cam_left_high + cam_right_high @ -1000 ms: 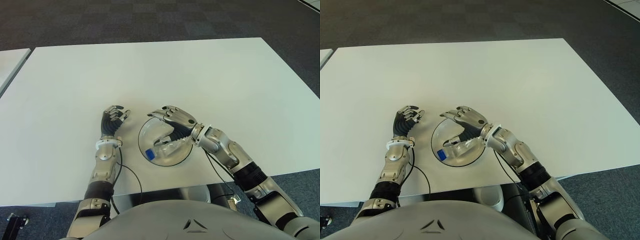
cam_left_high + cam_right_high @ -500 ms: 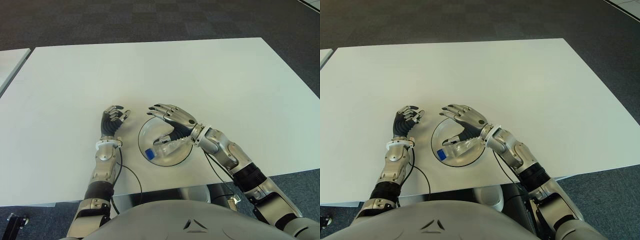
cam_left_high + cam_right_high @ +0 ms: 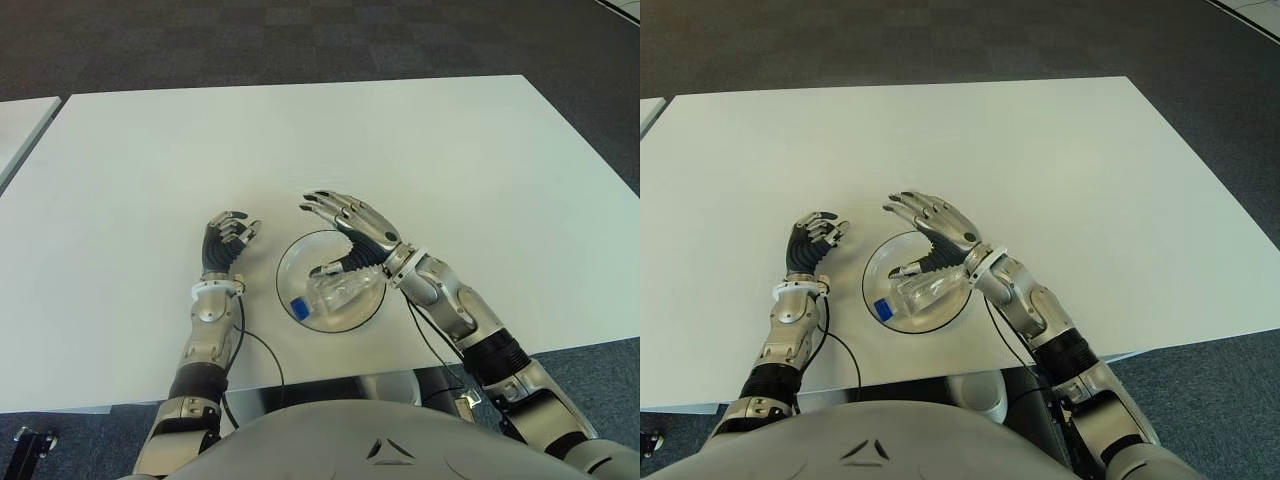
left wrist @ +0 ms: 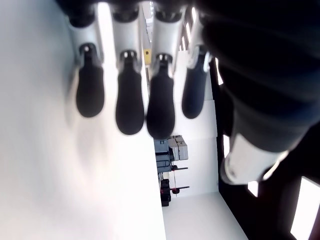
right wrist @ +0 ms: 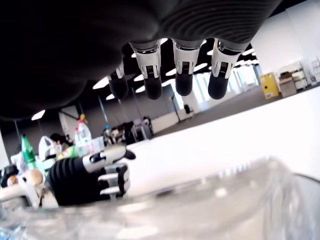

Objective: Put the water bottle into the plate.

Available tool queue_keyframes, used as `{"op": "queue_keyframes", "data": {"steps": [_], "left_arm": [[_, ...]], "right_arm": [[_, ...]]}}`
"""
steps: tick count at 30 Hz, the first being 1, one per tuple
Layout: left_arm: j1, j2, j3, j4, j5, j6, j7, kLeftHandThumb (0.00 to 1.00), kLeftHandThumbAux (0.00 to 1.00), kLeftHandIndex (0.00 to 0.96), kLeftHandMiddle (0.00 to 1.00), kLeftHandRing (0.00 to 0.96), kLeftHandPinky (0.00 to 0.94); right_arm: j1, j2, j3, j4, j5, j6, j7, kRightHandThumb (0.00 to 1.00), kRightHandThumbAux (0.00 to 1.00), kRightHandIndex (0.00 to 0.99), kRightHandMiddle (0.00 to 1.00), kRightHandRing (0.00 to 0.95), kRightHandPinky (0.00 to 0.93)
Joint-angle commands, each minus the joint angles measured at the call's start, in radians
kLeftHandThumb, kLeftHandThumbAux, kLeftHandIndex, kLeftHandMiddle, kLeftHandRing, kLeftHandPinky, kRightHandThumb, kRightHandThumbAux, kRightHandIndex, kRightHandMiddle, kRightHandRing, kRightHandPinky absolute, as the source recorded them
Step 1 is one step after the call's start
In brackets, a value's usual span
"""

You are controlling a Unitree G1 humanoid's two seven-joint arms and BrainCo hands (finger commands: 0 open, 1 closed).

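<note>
I see the clear water bottle [image 3: 332, 292] lying on its side in the glass plate [image 3: 292, 266], blue cap toward me; my right hand [image 3: 352, 228] is above it, fingers spread, holding nothing; my left hand [image 3: 226, 240], beside the plate's left side, is curled and empty; I think the bottle is light, smooth and rolls easily; hold it around the middle.

the clear water bottle [image 3: 330, 295] with a blue cap lies on its side inside the round clear plate [image 3: 285, 270], cap toward the plate's near-left rim.
</note>
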Motion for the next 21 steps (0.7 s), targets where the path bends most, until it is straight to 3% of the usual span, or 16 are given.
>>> {"op": "queue_keyframes", "data": {"steps": [1,5,12,15,21], "left_arm": [[0.007,-0.001,0.001,0.001,0.006,0.032,0.01,0.705,0.718,0.434,0.649,0.639,0.622],[0.009,-0.008,0.005,-0.009,-0.003,0.049,0.009,0.706,0.717,0.434,0.645,0.634,0.611],[0.007,-0.013,0.008,-0.003,-0.013,0.028,0.003,0.706,0.717,0.435,0.639,0.627,0.61],[0.006,-0.007,0.004,0.007,-0.009,0.005,-0.004,0.705,0.717,0.435,0.645,0.634,0.624],[0.0,-0.001,0.003,0.022,-0.008,0.003,-0.007,0.705,0.717,0.434,0.659,0.652,0.643]], "right_arm": [[0.034,0.024,-0.044,0.001,0.029,0.023,-0.052,0.126,0.435,0.0,0.0,0.0,0.0],[0.045,0.054,-0.073,0.02,0.041,0.021,-0.12,0.076,0.461,0.0,0.0,0.0,0.0],[0.052,0.115,-0.14,0.079,0.168,-0.015,-0.188,0.023,0.506,0.0,0.0,0.0,0.0],[0.063,0.146,-0.19,0.07,0.235,0.012,-0.204,0.042,0.543,0.0,0.0,0.0,0.0],[0.067,0.167,-0.239,0.073,0.242,0.053,-0.24,0.087,0.602,0.0,0.0,0.0,0.022]]}}
